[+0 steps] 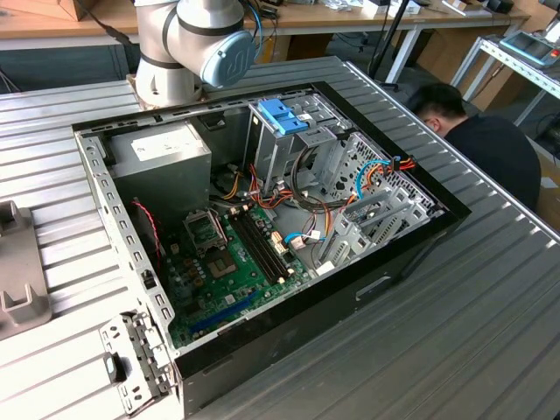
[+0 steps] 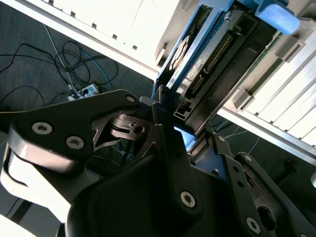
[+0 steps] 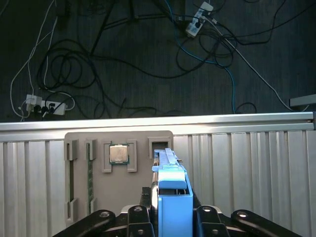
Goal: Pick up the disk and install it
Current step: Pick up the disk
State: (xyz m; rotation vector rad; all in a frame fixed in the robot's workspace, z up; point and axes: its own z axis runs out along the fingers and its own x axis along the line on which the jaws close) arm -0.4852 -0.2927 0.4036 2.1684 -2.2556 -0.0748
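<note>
The claw (image 3: 174, 216) is clenched on the disk (image 3: 173, 190), a flat rectangular grey metal drive framed in a light blue plastic carrier. In both wrist views its black fingers (image 2: 163, 133) press the two broad faces, so the disk (image 2: 217, 54) stands edge-on between them. It hangs over a grey slotted holder plate (image 3: 118, 192), at an open rectangular pocket (image 3: 159, 145); whether its far edge touches that pocket cannot be told. Just beside the pocket a square silver processor chip (image 3: 118, 153) sits in its own recess, and a thin green memory stick (image 3: 90, 173) lies in a slot further along. The plate rests on the ribbed grey metal desk (image 3: 247, 173), beyond whose edge dark floor carries tangled cables (image 3: 98, 64) and a white power strip (image 3: 200, 22). In the exterior view the open black computer case (image 1: 411, 254) lies mid-desk with its green motherboard (image 1: 236, 262) exposed. A blue plastic latch (image 1: 282, 115) tops the metal drive cage at the case's one o'clock. The arm's silver base (image 1: 166, 52) stands at eleven o'clock, and a person in dark clothing (image 1: 490, 149) bends at two o'clock.
</note>
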